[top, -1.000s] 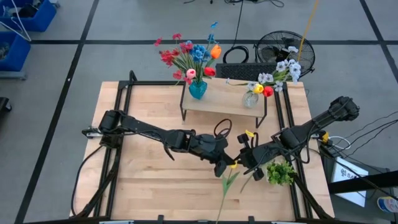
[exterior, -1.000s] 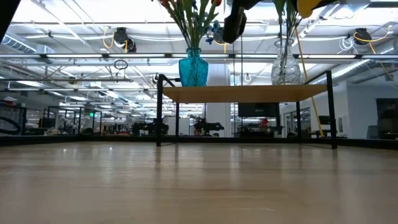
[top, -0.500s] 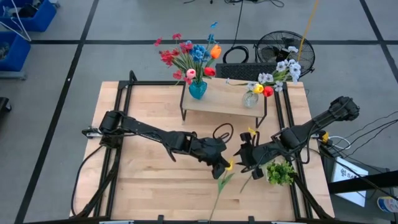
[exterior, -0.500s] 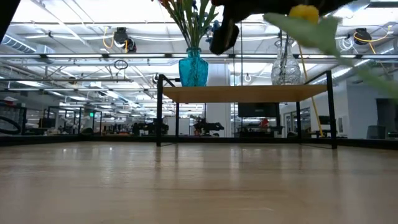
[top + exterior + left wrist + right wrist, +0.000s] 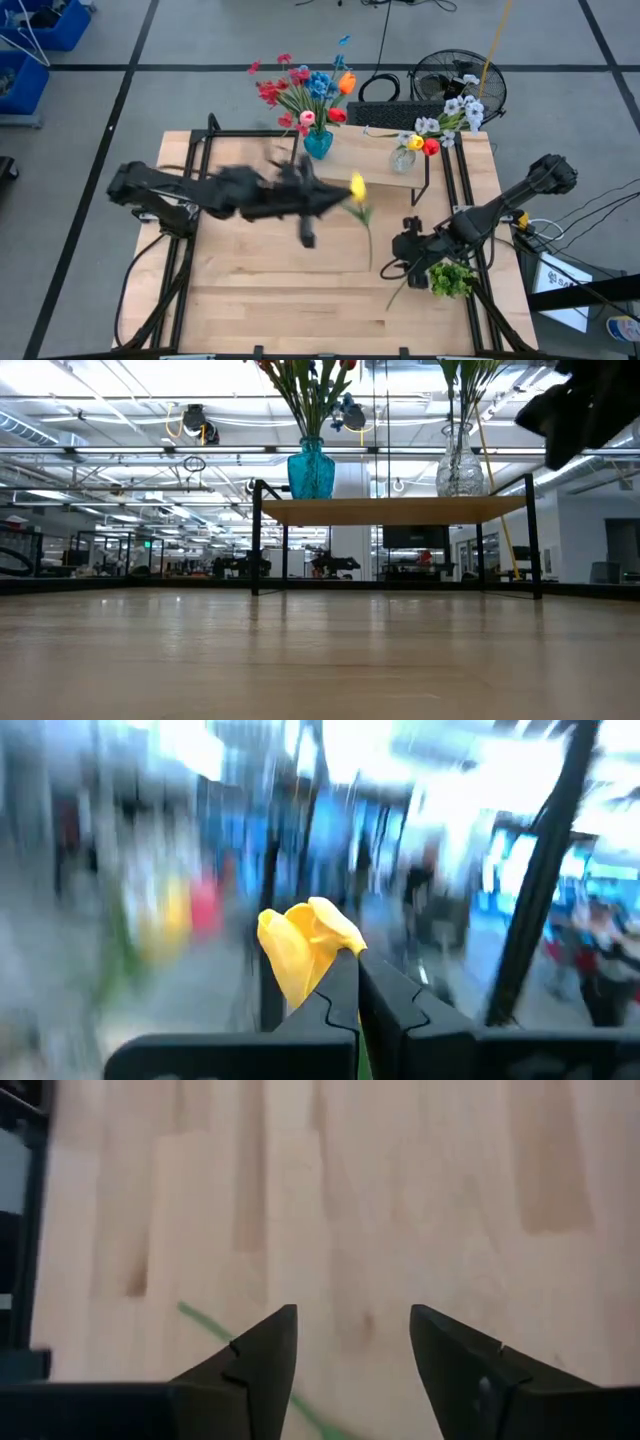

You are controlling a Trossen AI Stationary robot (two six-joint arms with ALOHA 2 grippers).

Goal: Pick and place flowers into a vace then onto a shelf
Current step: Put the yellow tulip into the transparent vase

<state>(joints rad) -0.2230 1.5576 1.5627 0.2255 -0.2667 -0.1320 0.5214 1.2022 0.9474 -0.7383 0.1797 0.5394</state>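
You are looking down on a light-wood table (image 5: 250, 290) standing on a grey floor marked with dark lines. At the table's far edge sits the shelf (image 5: 355, 167), carrying a blue vase (image 5: 318, 144) full of red, blue and orange flowers on its left and a clear vase (image 5: 403, 159) with white, yellow and red ones on its right. A black fan (image 5: 445, 80) stands on the floor behind.

On your left, the left arm stretches across the middle of the table, blurred. Its left gripper (image 5: 335, 198) is clamped on a yellow tulip (image 5: 357, 186) just below the bloom; the thin green stem hangs down from it, in front of the shelf.

On your right, the right gripper (image 5: 399, 247) is low over the table, beside a leafy green clump (image 5: 450, 277), fingers parted and holding nothing.
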